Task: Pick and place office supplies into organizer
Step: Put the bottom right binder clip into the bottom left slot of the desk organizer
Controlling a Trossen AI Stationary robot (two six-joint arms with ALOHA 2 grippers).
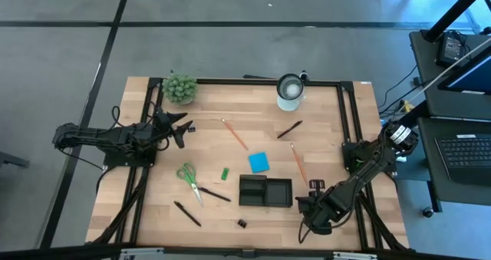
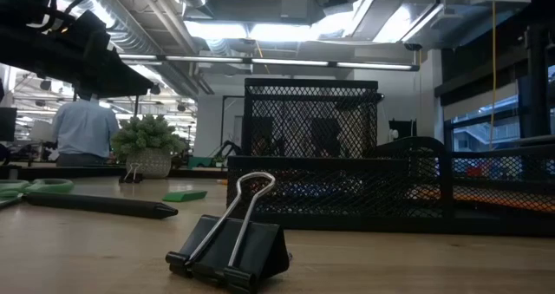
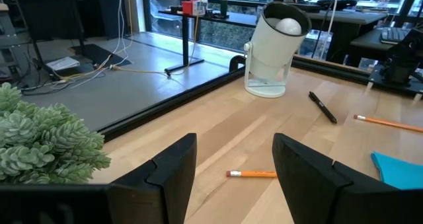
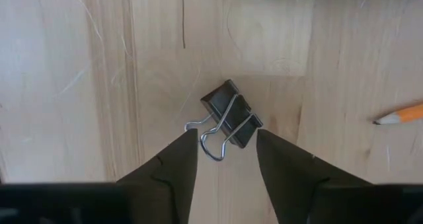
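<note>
Right wrist view: right gripper positioned over a binder clip on the table, fingers apart on either side of its wire handles.

The clip lies flat on the wood, not gripped; whether the fingertips touch the wire handles cannot be determined. A pencil tip shows nearby. In the high view this clip sits just beside the right end of the black organizer, which appears empty. Scissors, blue note pad, green block, pens and pencils lie loose on the table. The left gripper waits near the plant, fingers apart.
</note>
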